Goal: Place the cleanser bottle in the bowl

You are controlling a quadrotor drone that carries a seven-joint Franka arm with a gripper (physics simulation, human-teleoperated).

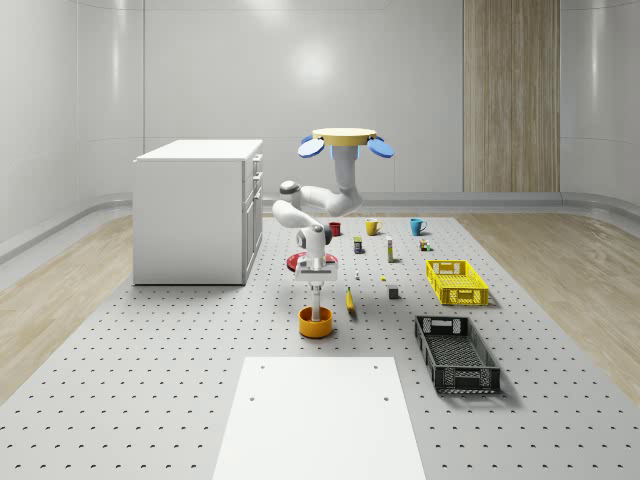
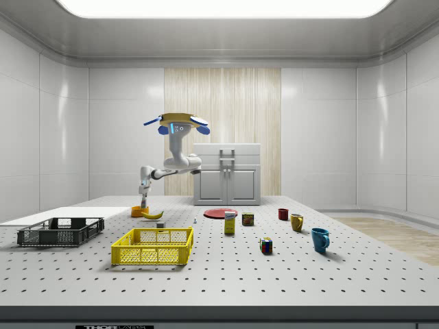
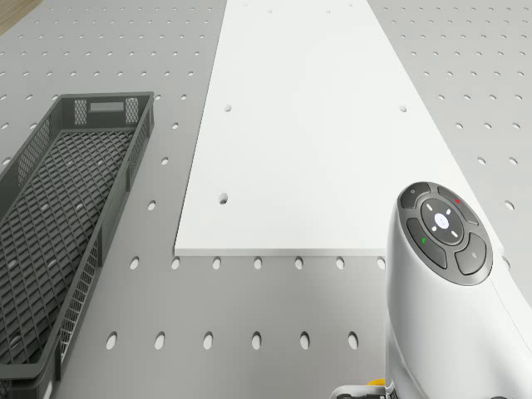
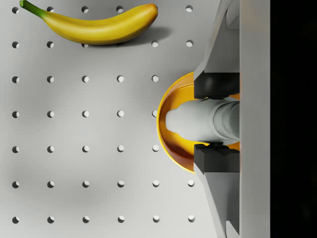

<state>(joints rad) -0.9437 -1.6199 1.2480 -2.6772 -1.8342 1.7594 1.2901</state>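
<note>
1. Presumably light, rigid and smooth-walled, the cleanser bottle (image 4: 198,120) is best held across its body.
2. Closed to bottle width, the tool (image 4: 216,120) clamps it upright above the bowl (image 4: 171,144), near the banana (image 4: 94,25).
3. Overhead, the drone (image 1: 345,140) hovers above the table (image 1: 150,360).

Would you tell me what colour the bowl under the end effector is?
Orange-yellow; the bowl shows best in the wrist view.

The perforated table (image 1: 150,380) carries a white board (image 1: 318,420), black crate (image 1: 457,353), yellow crate (image 1: 456,282), orange bowl (image 1: 316,322), banana (image 1: 350,299), mugs (image 1: 417,226) and a cabinet (image 1: 197,212).
</note>
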